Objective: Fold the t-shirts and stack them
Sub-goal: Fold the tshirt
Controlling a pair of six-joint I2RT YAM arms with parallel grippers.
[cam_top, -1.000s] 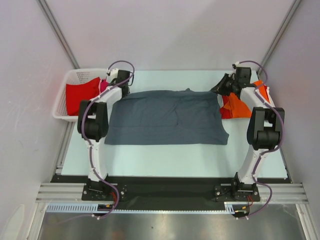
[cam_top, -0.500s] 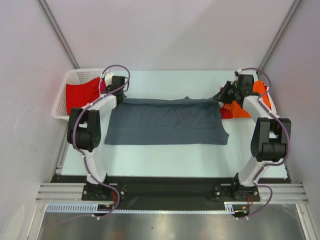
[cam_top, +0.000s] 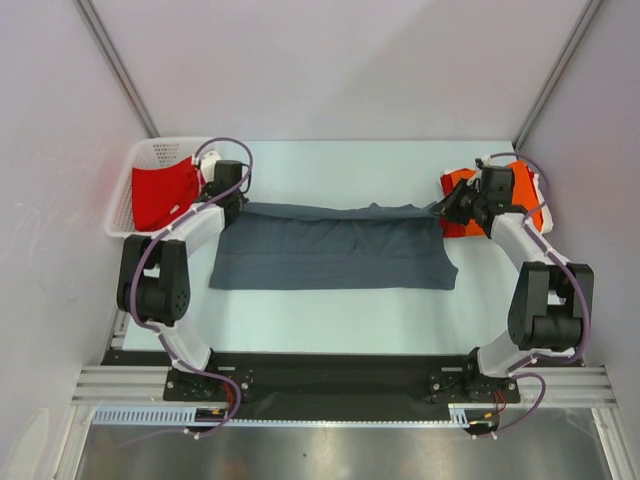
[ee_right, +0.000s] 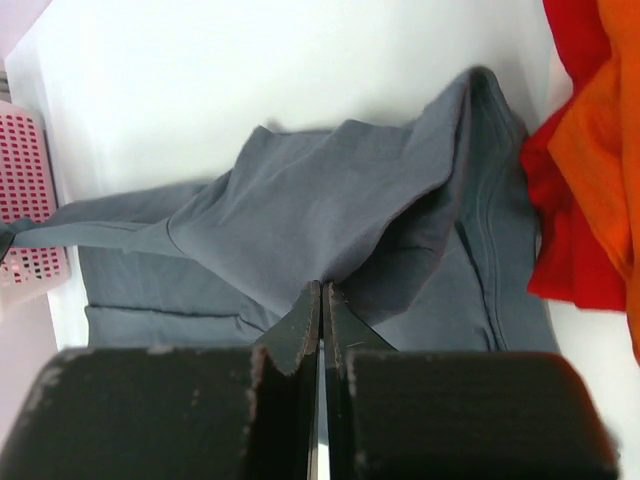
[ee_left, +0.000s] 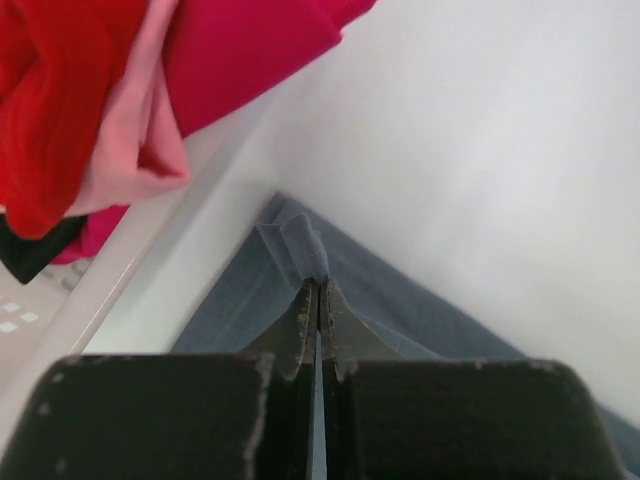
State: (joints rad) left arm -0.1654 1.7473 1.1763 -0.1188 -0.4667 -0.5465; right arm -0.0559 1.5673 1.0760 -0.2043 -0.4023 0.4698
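Note:
A dark slate-grey t-shirt (cam_top: 330, 250) lies spread across the middle of the table, its far edge raised in a taut line. My left gripper (cam_top: 234, 203) is shut on the far-left corner, and the left wrist view shows the grey cloth (ee_left: 300, 240) pinched at the closed tips (ee_left: 318, 287). My right gripper (cam_top: 443, 208) is shut on the far-right corner. In the right wrist view the grey cloth (ee_right: 330, 200) bunches up from the closed tips (ee_right: 322, 288). An orange t-shirt (cam_top: 520, 188) lies on a red one (cam_top: 455, 225) at the right. More red (cam_top: 160, 195) and pink (ee_left: 140, 130) t-shirts fill the basket.
The white lattice basket (cam_top: 122, 195) stands at the table's far-left corner, close beside my left gripper; its rim (ee_left: 110, 270) shows in the left wrist view. The orange and red pile (ee_right: 590, 150) lies just right of my right gripper. Pale table (cam_top: 330, 310) shows in front of the grey shirt.
Both grippers have moved toward the near side, drawing the grey shirt's far edge with them. The shirt's spread area looks shorter from far to near.

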